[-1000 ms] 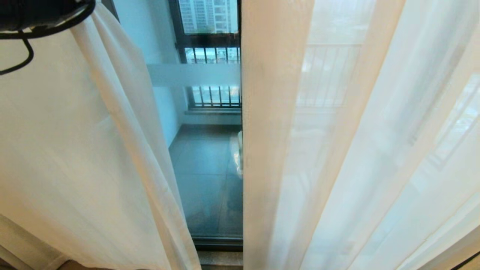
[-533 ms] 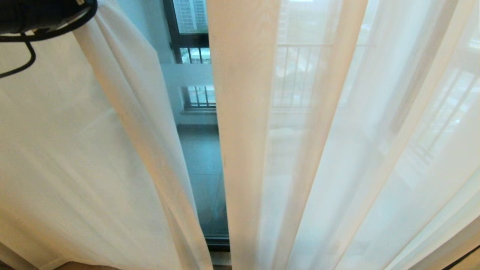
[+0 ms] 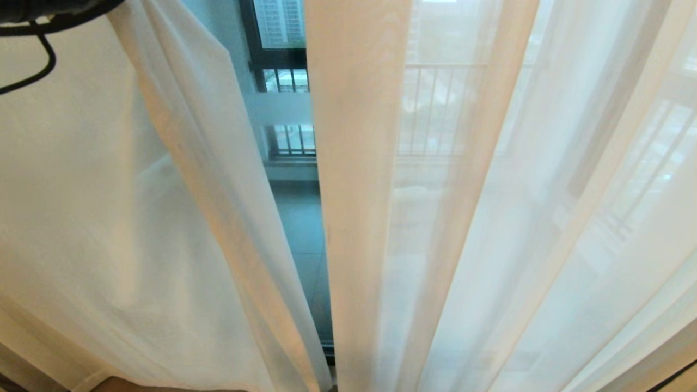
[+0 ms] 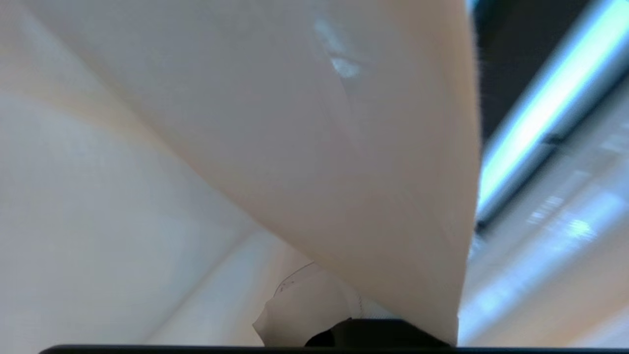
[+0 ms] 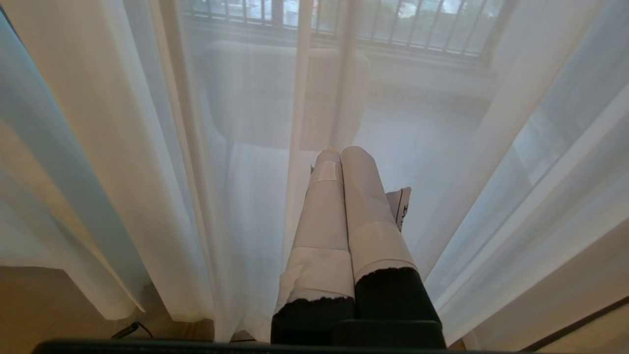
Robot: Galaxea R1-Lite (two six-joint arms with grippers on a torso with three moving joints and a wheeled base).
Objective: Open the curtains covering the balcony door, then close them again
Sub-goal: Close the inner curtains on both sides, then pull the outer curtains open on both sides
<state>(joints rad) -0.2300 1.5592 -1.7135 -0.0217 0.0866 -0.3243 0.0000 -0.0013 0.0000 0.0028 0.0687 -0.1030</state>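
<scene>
Two sheer white panels of the curtains hang before me, the left panel [image 3: 109,218] and the right panel [image 3: 490,218]. A narrow gap between them shows the balcony door [image 3: 297,228], its glass crossed by a frosted band [image 3: 277,108]. My left arm [image 3: 49,8] is at the upper left corner, and the left panel's edge runs taut up to it. In the left wrist view the curtain fabric [image 4: 319,147] drapes over the left gripper's black body [image 4: 373,337], shut on it. My right gripper [image 5: 340,150] hangs low before the sheer fabric [image 5: 147,147], its taped fingers [image 5: 363,206] pressed together on nothing.
Beyond the glass are the grey balcony floor and a barred outer window [image 3: 283,79]. A bulky pale shape [image 5: 275,93] shows through the sheer on the balcony. Wooden floor [image 5: 39,305] and a thin black cable [image 5: 128,330] lie at the curtain's foot.
The gap between the two sheer panels has narrowed, with the left panel's edge drawn across toward the right one. The right panel has also shifted sideways. The right gripper has moved a little.
</scene>
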